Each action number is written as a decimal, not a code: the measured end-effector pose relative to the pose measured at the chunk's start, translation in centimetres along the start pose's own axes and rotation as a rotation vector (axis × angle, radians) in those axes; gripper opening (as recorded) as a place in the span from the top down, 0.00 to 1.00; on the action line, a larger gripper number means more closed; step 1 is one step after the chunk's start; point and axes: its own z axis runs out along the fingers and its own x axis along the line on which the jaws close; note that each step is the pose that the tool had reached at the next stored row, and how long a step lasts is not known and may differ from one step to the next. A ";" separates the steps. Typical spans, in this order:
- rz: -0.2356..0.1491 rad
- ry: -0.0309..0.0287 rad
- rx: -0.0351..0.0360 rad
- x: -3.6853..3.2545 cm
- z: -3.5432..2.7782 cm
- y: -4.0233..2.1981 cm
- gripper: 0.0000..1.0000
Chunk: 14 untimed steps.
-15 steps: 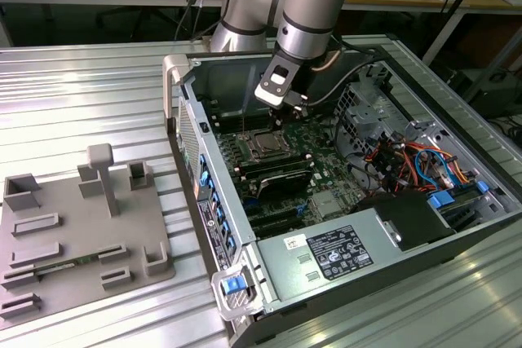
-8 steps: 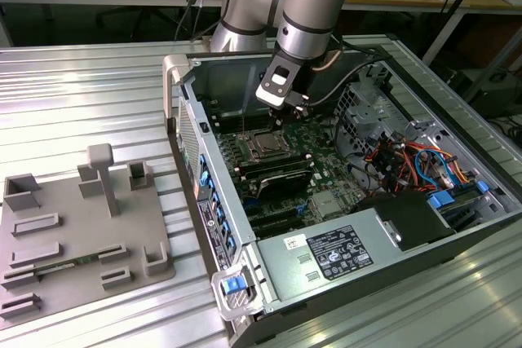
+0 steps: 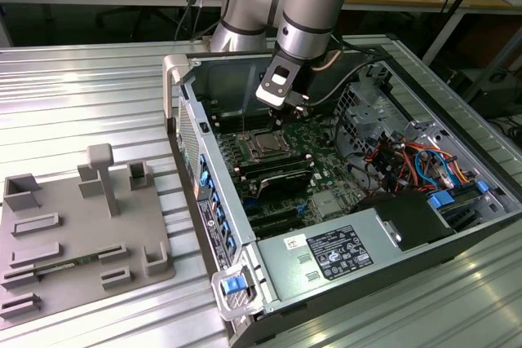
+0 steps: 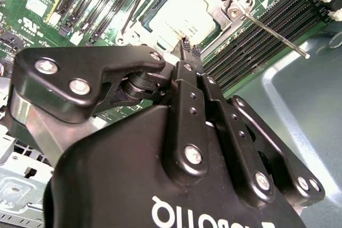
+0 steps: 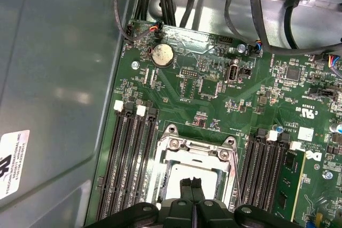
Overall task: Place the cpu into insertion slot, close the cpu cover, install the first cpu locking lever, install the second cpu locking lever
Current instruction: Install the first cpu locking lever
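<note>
- Since the gripper's (image 4: 187,50) two black fingers meet tip to tip with no gap and nothing between them, they work as a single blunt point, hanging just over the near edge of the cpu (image 4: 179,17).
- The cpu, a flat square with a matte silver-grey top, lies seated under the cpu cover (image 4: 216,1), with the insertion slot hidden beneath it.
- The cover, a shiny stamped steel frame with a square window, looks folded down around the chip.
- Judging by this, cover and levers are the work in hand; any push belongs on the steel frame, straight down and gently, never on the chip's face.
- A thin, round, bright locking lever (image 4: 272,33) juts out free over the long black memory slots (image 5: 131,158).
</note>
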 end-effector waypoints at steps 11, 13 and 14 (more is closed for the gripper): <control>-0.109 0.0031 -0.0003 0.01 0.00 -0.05 0.89; -0.133 0.0036 -0.0003 0.01 0.00 -0.05 0.89; -0.144 0.0039 -0.0003 0.01 0.00 -0.06 0.89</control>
